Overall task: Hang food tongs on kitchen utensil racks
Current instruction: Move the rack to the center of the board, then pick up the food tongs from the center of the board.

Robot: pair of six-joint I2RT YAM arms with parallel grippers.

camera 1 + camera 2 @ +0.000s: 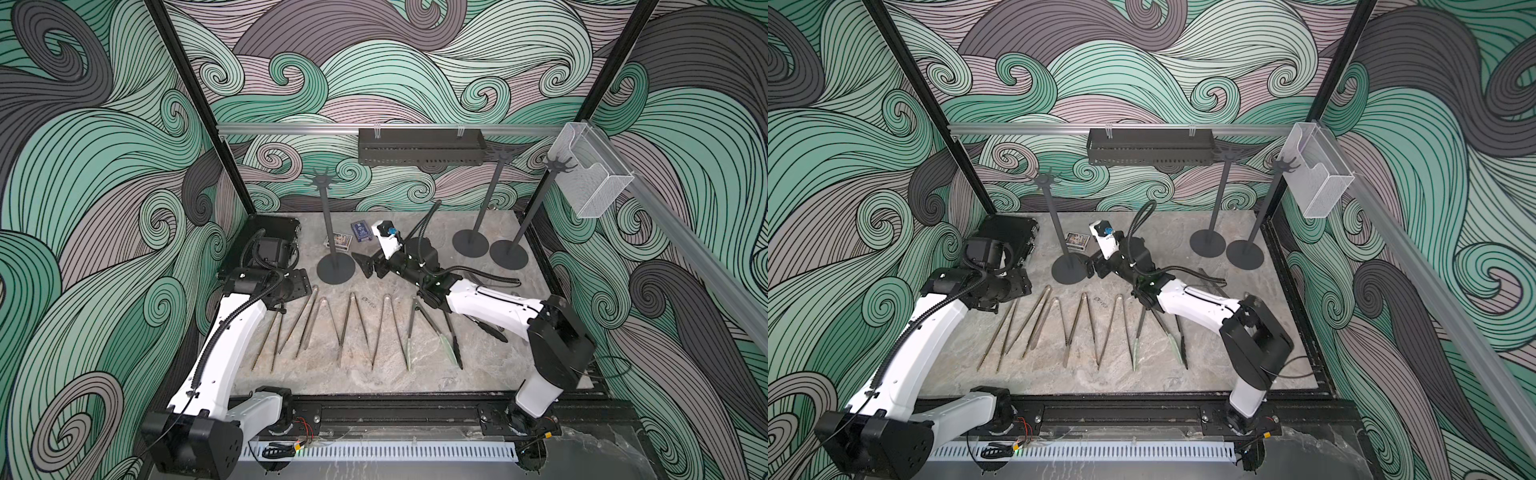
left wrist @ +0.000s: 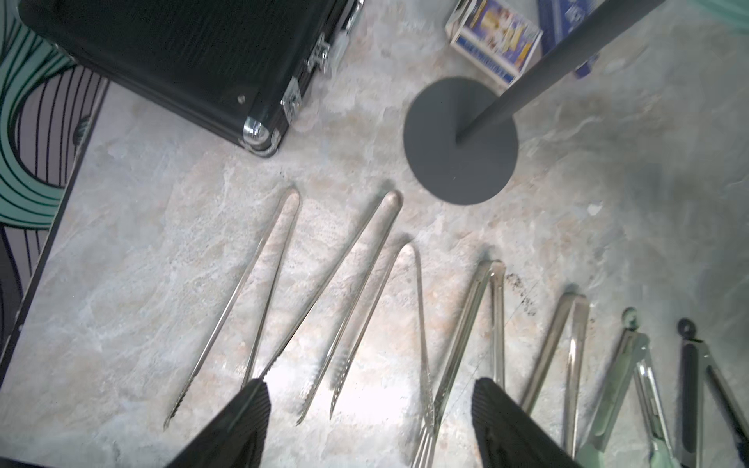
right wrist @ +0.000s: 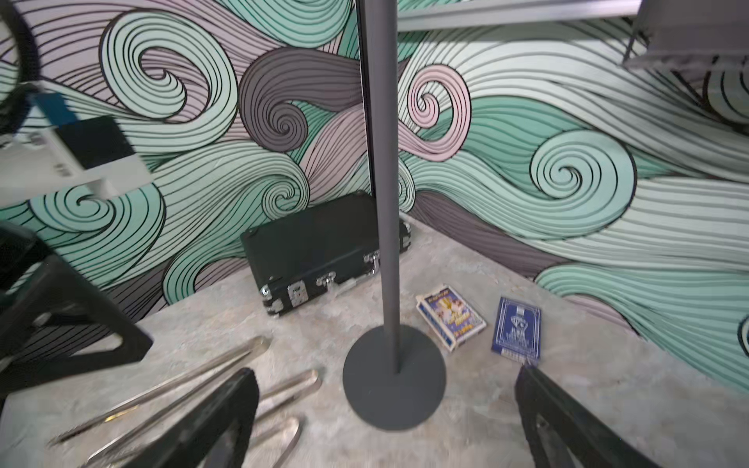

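The tongs (image 2: 381, 219) all lie flat on the table (image 1: 478, 365), in a row in front of the lone rack (image 1: 327, 224), on the robot's side of its base. Each is a long slim V, with the joined end toward the rack and the tips toward the robot. Five are plain steel. To the right of these lie a green-tipped pair (image 2: 612, 389) and a black-tipped pair (image 2: 687, 389), each with a ring at the joined end.

The lone rack is a thin dark grey pole on a flat round base, with a star of hooks at its crown. Two more racks (image 1: 486, 199) (image 1: 534, 208) of the same make stand well to its right, their bases just beside each other.

The left gripper (image 2: 371, 383) hangs to the left of the lone rack's base, above the steel tongs at that end of the row. Its jaws are spread wide and hold nothing. The right gripper (image 3: 385, 372) is raised and just to the right of that base, facing it. Its jaws are also wide apart and empty, and in the right wrist view the pole and base sit between its fingers. The right arm reaches across the right end of the row and covers the joined ends of the black-tipped tongs.

A black case (image 1: 276, 230) lies behind and to the left of the lone rack. Two card boxes (image 3: 450, 318) (image 3: 516, 328) lie just behind its base. A dark shelf (image 1: 419, 151) hangs on the rail behind and to the right of its crown. A clear mesh basket (image 1: 594, 178) hangs farther right, past the other two racks.
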